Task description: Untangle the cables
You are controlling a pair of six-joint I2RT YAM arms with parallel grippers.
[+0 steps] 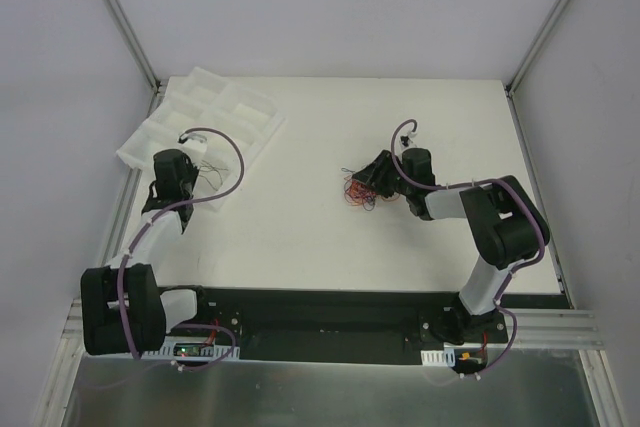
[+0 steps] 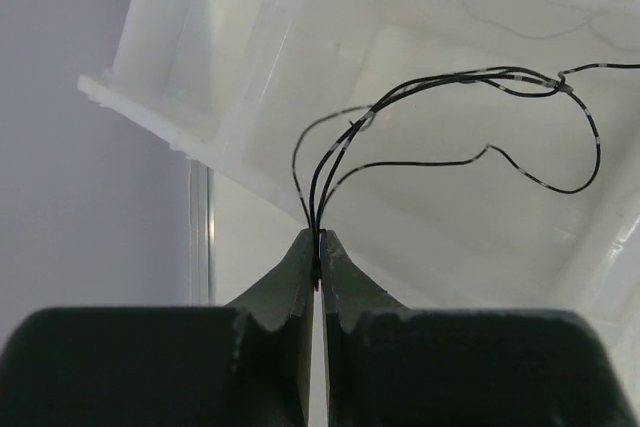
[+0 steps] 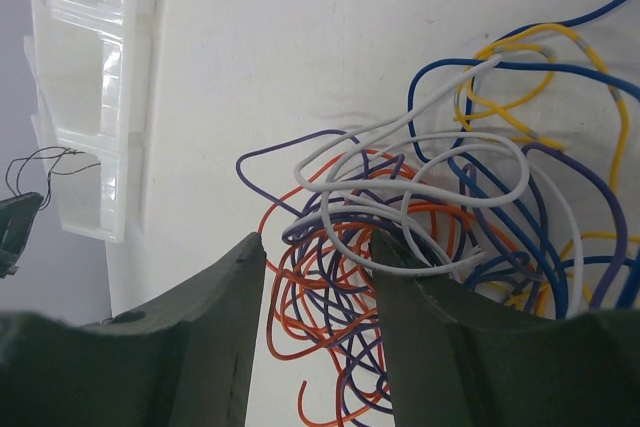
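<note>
One white compartment tray (image 1: 150,142) sits at the far left corner of the tabletop (image 1: 300,247). Over it, the left gripper (image 2: 318,242) has its fingers (image 2: 295,282) clenched on a small bunch of black cables (image 2: 316,202). Three strands seem to leave the tips, though they cross further out and the count is unsure.

Right of the tabletop's centre lies one tangled heap of cables (image 3: 430,212) in five colours: orange, purple, white, blue and yellow. The single strands are too interlooped to count. The right gripper (image 3: 318,242) straddles its far right side with fingers parted, grasping nothing that I can see.

Risks, as I judge them:
- The springy black strands may slip from the tips or drape over a tray wall.
- If the right fingers close on several looped strands at once, a pull would drag the whole heap and tighten it.
</note>
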